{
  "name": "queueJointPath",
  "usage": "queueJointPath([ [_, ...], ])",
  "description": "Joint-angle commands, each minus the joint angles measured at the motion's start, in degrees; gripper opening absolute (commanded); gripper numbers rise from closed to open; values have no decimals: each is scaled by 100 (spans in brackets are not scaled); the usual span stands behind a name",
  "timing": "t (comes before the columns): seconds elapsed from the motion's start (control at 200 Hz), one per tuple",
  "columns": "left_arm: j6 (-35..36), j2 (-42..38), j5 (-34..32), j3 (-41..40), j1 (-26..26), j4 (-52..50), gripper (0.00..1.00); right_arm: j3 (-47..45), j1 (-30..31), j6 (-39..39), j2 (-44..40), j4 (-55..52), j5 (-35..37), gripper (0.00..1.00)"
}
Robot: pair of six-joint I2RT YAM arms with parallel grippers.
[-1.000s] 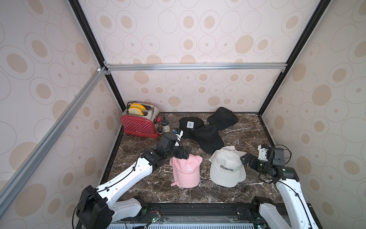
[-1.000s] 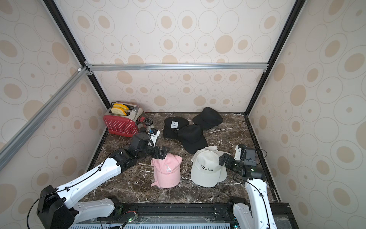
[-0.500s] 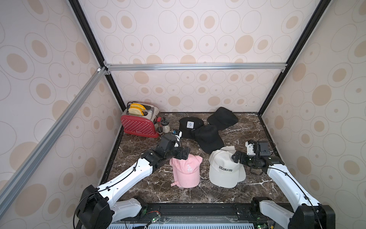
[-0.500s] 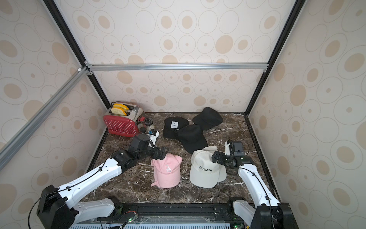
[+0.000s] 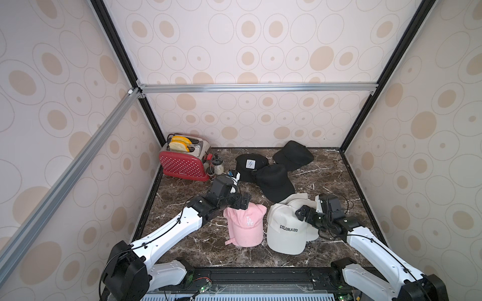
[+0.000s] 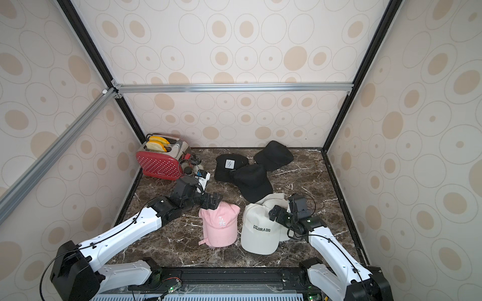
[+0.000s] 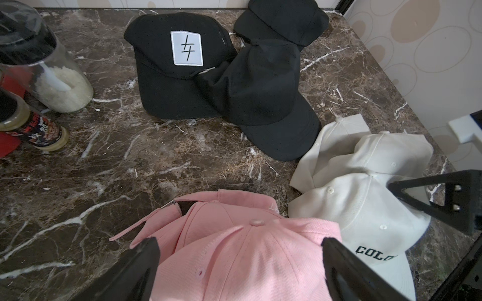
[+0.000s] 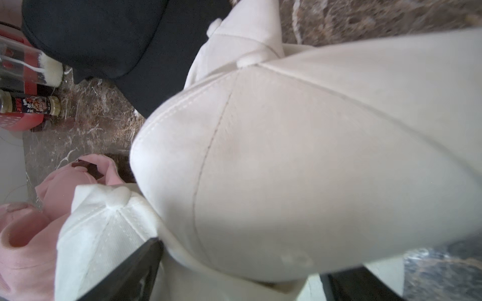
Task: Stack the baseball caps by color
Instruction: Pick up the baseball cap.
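Jaws gape wide: left empty over pink cap (image 5: 245, 226), right seemingly straddling off-white cap (image 8: 287, 169).

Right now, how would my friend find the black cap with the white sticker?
Find the red toaster in the back corner. Three black caps lie bunched beside it; pick the black cap nearest the toaster. Only it has a white patch with a black mark on its front.

The left arm (image 5: 177, 226) stretches forward and inward from the near edge, and the left gripper (image 5: 243, 203) has its jaws spread wide. The right arm (image 5: 365, 239) bends inward, with the right gripper (image 5: 302, 212) tilted down and its jaws wide apart.
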Motion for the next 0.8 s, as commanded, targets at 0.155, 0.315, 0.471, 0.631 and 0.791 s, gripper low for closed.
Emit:
queueJointPath([
  [0.155,-14,23,37,53,35,37,99,1243,140,-1560,-403,-1427,1256,98],
  [0.315,33,10,71,57,35,45,99,1968,371,-2478,-286,-2101,706,100],
  [0.471,187,90,711,83,35,144,99,2242,823,-3369,311,-2048,220,99],
  [0.631,318,129,1037,96,35,165,99,2706,1570,-4145,1157,-2615,399,90],
  [0.791,313,136,878,96,34,114,99,2713,1797,-4255,1498,-2731,346,78],
])
